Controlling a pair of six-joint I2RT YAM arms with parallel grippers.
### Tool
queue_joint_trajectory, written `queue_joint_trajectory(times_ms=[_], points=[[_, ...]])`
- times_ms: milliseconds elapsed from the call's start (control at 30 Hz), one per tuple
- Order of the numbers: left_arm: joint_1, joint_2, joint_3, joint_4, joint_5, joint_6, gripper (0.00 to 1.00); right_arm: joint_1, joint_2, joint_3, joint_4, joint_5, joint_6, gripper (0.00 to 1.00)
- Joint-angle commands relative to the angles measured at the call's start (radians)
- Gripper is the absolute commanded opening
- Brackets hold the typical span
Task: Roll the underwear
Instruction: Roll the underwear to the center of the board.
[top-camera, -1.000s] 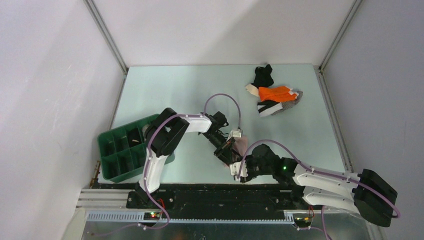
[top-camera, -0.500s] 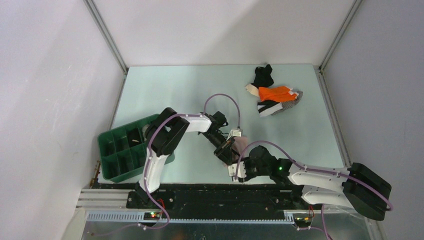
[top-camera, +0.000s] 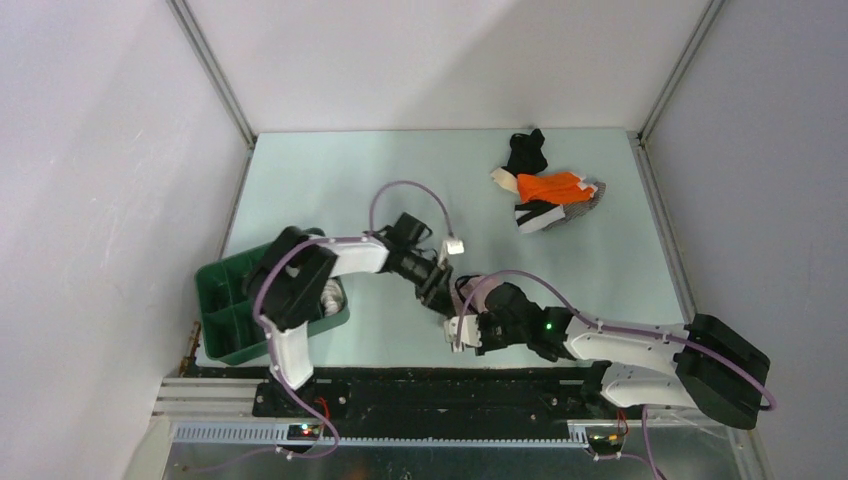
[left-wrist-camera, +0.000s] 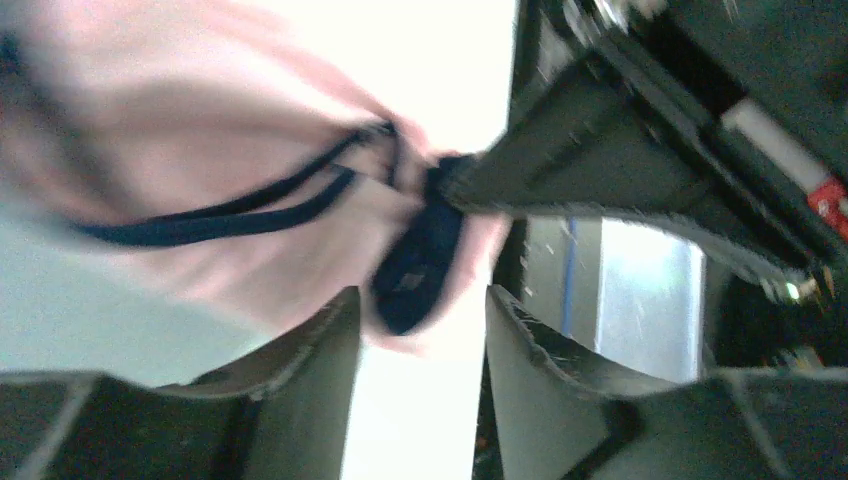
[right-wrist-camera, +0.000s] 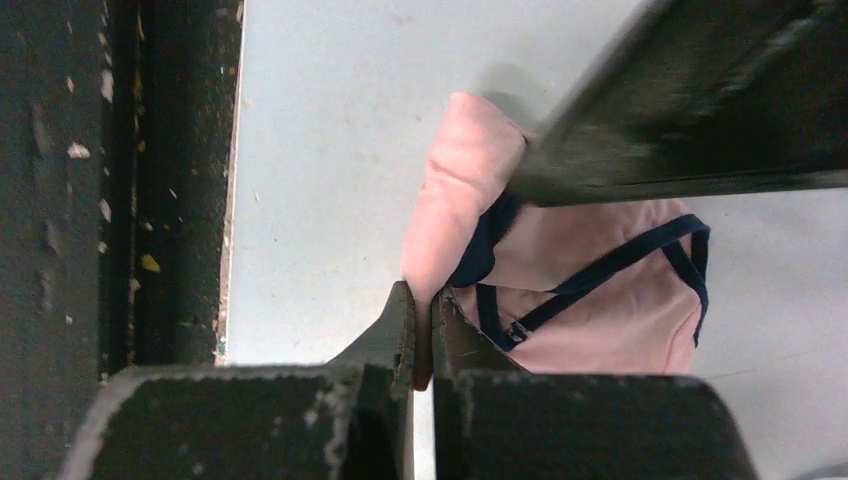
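Observation:
A pale pink underwear (right-wrist-camera: 600, 310) with navy trim lies on the table near the front edge. My right gripper (right-wrist-camera: 425, 320) is shut on a fold at its left edge. In the left wrist view the same pink underwear (left-wrist-camera: 200, 150) fills the upper left. My left gripper (left-wrist-camera: 415, 340) stands open there, and a navy tab of the cloth hangs just at its fingertips. From above, the left gripper (top-camera: 440, 295) and right gripper (top-camera: 462, 322) meet nose to nose and hide most of the garment. More underwear (top-camera: 548, 188), orange, black and white, lies heaped at the back right.
A green tray (top-camera: 215, 285) with dividers stands at the front left, partly under my left arm. The black front rail (right-wrist-camera: 60, 200) runs just beside the right gripper. Grey walls close in the table on three sides.
My left gripper has opened and let go of the pink underwear, and its arm has swung left. My right gripper has shut on the cloth's edge.

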Motion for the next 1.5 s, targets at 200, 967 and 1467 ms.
queue_joint_trajectory(times_ms=[200,967,1467], points=[[0.186,-0.501,-0.04,0.215,-0.457,-0.235,0.57,-0.046,0.069,0.178,-0.077,-0.164,0.35,0.0],[-0.185,-0.981,-0.587,0.339,-0.593,0.67,0.6,-0.454,0.49,0.136,0.174,-0.801,0.966,0.0],[-0.279,-0.755,-0.699,0.503,-0.497,1.306,0.56,-0.543,0.844,0.372,-0.077,-0.933,1.024,0.0]])
